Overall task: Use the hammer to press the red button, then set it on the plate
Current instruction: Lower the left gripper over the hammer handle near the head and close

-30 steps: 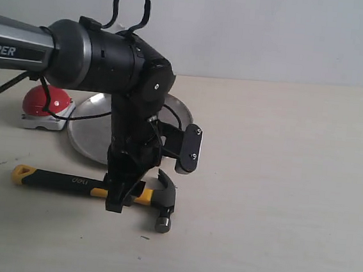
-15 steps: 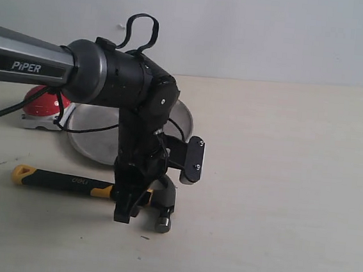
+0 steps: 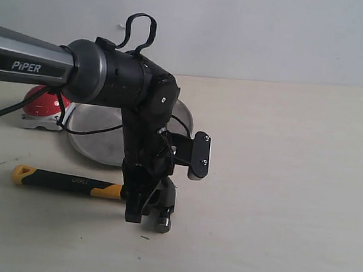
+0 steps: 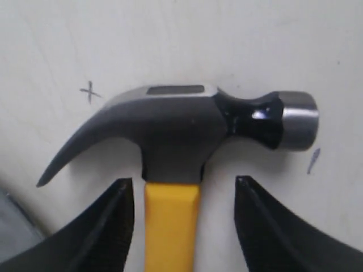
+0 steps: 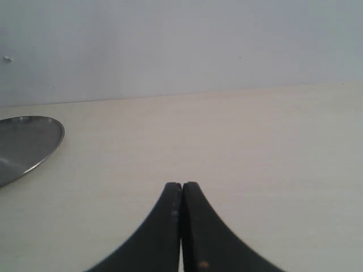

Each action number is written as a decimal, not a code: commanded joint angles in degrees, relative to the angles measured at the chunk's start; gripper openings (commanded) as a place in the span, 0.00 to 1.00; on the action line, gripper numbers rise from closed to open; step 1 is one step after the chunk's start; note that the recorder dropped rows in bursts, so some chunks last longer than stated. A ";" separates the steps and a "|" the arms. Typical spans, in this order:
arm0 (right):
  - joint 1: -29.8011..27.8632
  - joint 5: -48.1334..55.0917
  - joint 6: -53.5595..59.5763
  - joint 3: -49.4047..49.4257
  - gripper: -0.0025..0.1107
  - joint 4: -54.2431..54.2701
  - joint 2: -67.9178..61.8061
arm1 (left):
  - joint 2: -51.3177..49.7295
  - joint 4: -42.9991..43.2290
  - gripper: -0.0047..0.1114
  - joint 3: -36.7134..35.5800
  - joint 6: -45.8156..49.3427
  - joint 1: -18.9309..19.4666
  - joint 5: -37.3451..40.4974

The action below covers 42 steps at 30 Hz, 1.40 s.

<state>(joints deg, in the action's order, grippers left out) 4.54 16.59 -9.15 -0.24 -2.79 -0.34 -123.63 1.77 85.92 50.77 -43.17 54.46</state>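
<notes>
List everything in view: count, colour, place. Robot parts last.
hammer: 1, black head, yellow-and-black handle, flat on the table in front of the plate
red button: 1, red dome on light-grey base, left of the plate, partly behind the left arm
plate: 1, silver, behind the hammer, partly hidden by the arm
table: 1, pale cream, under everything
left pincer: 1, black, open, straddling the hammer's yellow handle just below the head
right pincer: 1, black, shut, empty, over the table

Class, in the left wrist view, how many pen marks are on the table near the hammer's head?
2. A small cross lies beside the claw of the hammer; a short slash lies beside its striking face. More may hide under the hammer.
</notes>
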 commanded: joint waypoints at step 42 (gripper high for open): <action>-0.24 -0.36 0.45 0.24 0.02 -0.06 0.34 | -1.58 -3.64 0.04 0.27 5.38 3.82 0.08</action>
<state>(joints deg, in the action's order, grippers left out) 4.54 16.59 -9.15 -0.24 -2.79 -0.34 -126.02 -2.80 86.39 55.60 -39.15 54.42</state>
